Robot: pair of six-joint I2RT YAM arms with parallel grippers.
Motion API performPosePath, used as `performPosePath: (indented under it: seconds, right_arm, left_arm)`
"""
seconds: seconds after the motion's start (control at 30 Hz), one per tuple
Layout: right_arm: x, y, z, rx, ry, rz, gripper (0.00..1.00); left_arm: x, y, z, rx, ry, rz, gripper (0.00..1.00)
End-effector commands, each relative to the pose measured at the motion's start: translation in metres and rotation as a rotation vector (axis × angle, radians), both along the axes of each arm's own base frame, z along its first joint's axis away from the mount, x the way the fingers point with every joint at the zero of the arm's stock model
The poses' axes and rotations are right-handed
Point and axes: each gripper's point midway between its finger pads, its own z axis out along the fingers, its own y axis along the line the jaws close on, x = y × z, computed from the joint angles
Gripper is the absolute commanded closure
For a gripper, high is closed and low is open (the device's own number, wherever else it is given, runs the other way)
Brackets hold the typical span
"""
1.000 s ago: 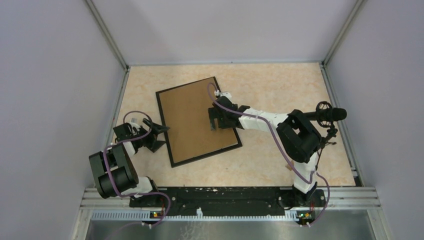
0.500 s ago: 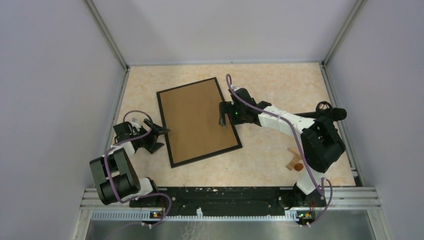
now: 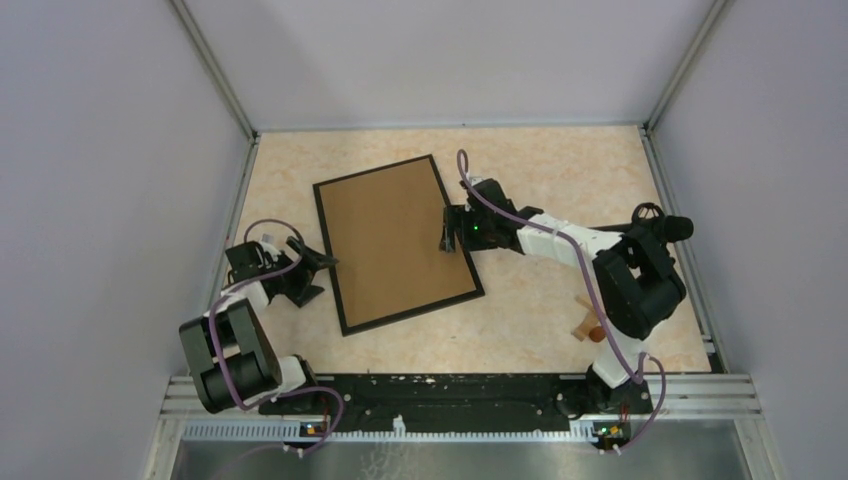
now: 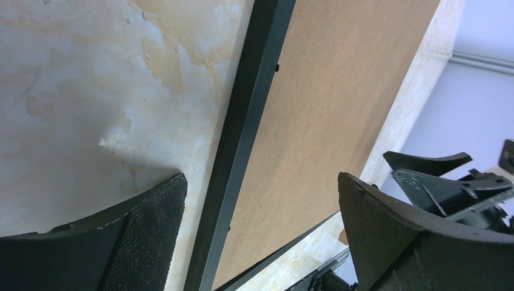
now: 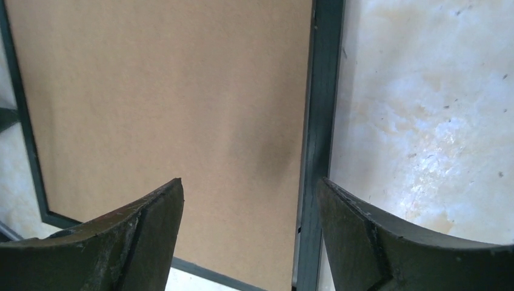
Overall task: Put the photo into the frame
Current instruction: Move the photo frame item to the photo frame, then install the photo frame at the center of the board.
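Note:
The frame point(image 3: 331, 265), with a thin black border, lies flat on the table with a brown backing board point(image 3: 395, 240) facing up. The photo is not visible in any view. My left gripper point(image 3: 322, 276) is open and empty at the frame's left edge; in the left wrist view point(image 4: 260, 182) its jaws straddle the black border point(image 4: 242, 133). My right gripper point(image 3: 446, 228) is open and empty at the frame's right edge; in the right wrist view point(image 5: 250, 182) the border point(image 5: 321, 91) lies just inside the right finger.
A small wooden piece point(image 3: 588, 325) lies on the table near the right arm's base. Grey walls with metal posts enclose the table on three sides. The right arm's fingers point(image 4: 445, 176) show beyond the frame in the left wrist view.
My right gripper has moved from over the backing board rightward to the frame's right edge, uncovering the wooden piece. The left gripper and the frame have hardly moved.

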Motion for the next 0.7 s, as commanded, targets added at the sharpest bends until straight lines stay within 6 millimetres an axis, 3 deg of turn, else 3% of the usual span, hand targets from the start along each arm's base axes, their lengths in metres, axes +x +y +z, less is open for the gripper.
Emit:
performPosePath:
  seconds: [0.0,0.27,0.43,0.53,0.67]
  right_arm:
    - [0.003,-0.002,-0.015,0.023,0.027,-0.014,0.23]
    - [-0.001,0.009,-0.033,0.095,0.078,0.027,0.3]
    - [-0.002,0.009,-0.034,0.11,0.081,0.019,0.33]
    - [0.002,0.004,-0.03,0.086,0.059,-0.002,0.4]
    - [0.007,-0.013,-0.007,0.02,-0.004,-0.031,0.37]
  left_arm:
    - [0.0,0.007,-0.012,0.067,0.032,-0.002,0.02]
    - [0.002,0.002,-0.016,0.058,0.043,-0.026,0.02]
    - [0.003,0.002,-0.016,0.062,0.042,-0.028,0.02]
    - [0.005,0.003,-0.016,0.065,0.044,-0.029,0.02]
    - [0.006,0.006,-0.017,0.08,0.05,-0.026,0.02]
